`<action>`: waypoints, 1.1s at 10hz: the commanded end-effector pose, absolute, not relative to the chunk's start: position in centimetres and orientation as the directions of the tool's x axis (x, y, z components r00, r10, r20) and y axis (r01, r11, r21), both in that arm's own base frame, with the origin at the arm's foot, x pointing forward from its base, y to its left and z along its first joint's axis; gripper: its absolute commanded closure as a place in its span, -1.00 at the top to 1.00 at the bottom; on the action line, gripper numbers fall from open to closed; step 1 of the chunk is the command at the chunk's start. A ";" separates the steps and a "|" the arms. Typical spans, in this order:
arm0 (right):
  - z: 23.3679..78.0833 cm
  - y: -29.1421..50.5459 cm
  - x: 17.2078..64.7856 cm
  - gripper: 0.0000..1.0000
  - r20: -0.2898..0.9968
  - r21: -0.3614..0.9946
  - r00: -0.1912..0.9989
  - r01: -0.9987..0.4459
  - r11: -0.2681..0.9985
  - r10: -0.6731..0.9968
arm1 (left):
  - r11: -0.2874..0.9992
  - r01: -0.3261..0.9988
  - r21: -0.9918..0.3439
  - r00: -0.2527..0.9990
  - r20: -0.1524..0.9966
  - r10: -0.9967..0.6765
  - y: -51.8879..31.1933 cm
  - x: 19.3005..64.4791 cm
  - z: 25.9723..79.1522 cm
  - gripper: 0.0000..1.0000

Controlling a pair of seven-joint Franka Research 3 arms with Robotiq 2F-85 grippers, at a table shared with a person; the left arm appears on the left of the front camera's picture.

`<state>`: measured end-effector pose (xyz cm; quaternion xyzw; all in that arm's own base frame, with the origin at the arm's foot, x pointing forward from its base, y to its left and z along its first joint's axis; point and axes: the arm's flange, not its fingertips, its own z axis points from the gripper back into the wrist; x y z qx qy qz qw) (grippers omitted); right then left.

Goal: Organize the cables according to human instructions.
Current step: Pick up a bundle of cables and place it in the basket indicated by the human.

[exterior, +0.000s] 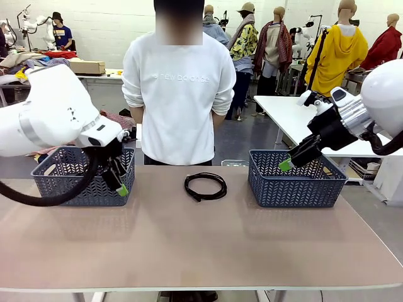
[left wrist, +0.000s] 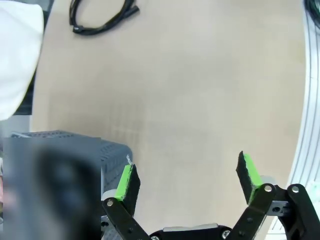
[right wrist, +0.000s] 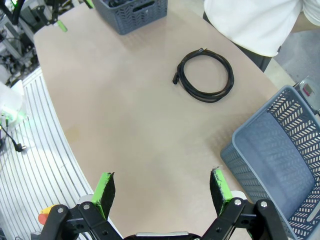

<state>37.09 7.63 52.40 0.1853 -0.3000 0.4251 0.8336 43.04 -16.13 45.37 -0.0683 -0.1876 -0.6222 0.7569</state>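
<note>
Cable coiled alone mid-worktop, between two baskets, not yet sorted. Jaws of left gripper and right gripper apart, holding nothing.

Our right gripper hangs with jaws spread wide above the bare tabletop. Ahead we see one coiled black cable lying flat near a person in a white top, between two grey-blue baskets, the nearer one empty.
</note>
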 end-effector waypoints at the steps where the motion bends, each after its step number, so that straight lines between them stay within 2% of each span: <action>1: 52.3 7.7 37.2 1.00 0.672 0.066 0.452 -0.825 0.561 0.586 | 0.276 0.953 0.125 0.208 0.391 -0.897 -15.4 41.9 45.1 1.00; 2: 52.3 7.7 37.2 1.00 0.672 0.066 0.452 -0.825 0.561 0.586 | 0.216 0.968 0.130 0.155 0.369 -0.916 -16.1 43.0 45.4 1.00; 11: 52.3 7.7 37.2 1.00 0.672 0.066 0.452 -0.825 0.561 0.586 | 0.216 0.968 0.130 0.155 0.369 -0.916 -16.1 43.0 45.4 1.00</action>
